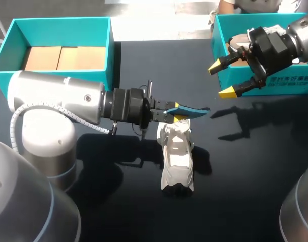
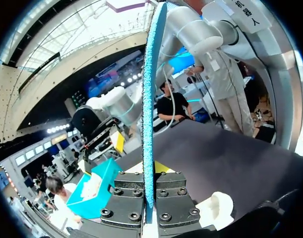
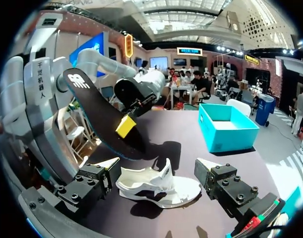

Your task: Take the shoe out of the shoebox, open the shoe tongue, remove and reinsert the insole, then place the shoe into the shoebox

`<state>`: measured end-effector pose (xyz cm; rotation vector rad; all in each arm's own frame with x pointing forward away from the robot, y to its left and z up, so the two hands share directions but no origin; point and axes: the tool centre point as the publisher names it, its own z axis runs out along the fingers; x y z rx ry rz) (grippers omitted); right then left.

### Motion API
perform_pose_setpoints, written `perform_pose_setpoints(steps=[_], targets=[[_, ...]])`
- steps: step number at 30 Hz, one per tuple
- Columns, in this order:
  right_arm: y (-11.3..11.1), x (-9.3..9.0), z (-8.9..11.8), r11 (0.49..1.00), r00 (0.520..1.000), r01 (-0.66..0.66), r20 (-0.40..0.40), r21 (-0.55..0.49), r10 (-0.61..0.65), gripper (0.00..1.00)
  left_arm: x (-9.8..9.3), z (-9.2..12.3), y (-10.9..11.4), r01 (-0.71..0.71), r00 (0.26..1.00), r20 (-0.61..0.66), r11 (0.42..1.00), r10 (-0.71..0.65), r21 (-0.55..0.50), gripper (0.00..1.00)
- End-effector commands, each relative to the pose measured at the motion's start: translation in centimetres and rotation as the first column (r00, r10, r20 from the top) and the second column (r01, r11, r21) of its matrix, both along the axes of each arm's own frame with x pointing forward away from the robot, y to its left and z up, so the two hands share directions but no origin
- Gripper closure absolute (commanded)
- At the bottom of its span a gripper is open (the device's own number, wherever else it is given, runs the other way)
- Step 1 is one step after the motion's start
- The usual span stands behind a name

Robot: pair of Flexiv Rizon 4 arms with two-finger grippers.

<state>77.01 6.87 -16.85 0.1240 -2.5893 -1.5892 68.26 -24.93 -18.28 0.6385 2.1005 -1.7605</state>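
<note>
Two teal boxes [image 1: 60,30] [image 1: 285,86] and a white shoe [image 1: 177,161] occupy the dark table [image 1: 244,191]

A white shoe [image 1: 177,159] stands on its sole mid-table on the dark table [image 1: 244,191], with one teal box [image 1: 58,25] at the far left and another teal box [image 1: 274,83] at the far right.

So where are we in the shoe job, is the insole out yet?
Done: the white sneaker lies on the dark table, out of the teal cardboard shoebox. In hand: the left jaws are shut on the blue-topped insole, held above the sneaker. The right jaws hang open by the shoebox. Left: reinsert the insole, then box the sneaker.
</note>
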Motion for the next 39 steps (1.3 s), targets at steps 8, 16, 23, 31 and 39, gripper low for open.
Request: perform_pose_setpoints(steps=[8, 16, 23, 31, 39], targets=[[-0.1, -1.2, -0.7, 0.999, 1.000, -0.020, 0.023, 0.037, 0.019, 0.00, -0.2, -0.1, -0.1, -0.005, 1.000, 0.002, 1.000, 0.005, -0.001, 1.00], [-1.5, -1.4, -3.8, 0.997, 0.994, -0.026, 0.104, 0.078, 0.018, 0.00, -0.8, -1.0, 0.2, -0.054, 0.998, -0.035, 0.997, 0.056, 0.058, 1.00], [-1.1, -1.9, -4.7, 0.994, 0.987, -0.093, 0.136, 0.059, 0.084, 0.00, -1.6, -2.0, 0.0, -0.103, 0.993, -0.043, 0.992, 0.106, 0.074, 1.00], [-0.3, -2.5, -5.6, 0.995, 0.981, -0.094, 0.175, 0.021, 0.089, 0.00, -1.8, -3.0, -0.3, -0.128, 0.989, -0.064, 0.990, 0.132, 0.062, 1.00], [-0.3, -2.5, -5.6, 0.995, 0.981, -0.094, 0.175, 0.021, 0.089, 0.00, -1.8, -3.0, -0.3, -0.128, 0.989, -0.064, 0.990, 0.132, 0.062, 1.00]])
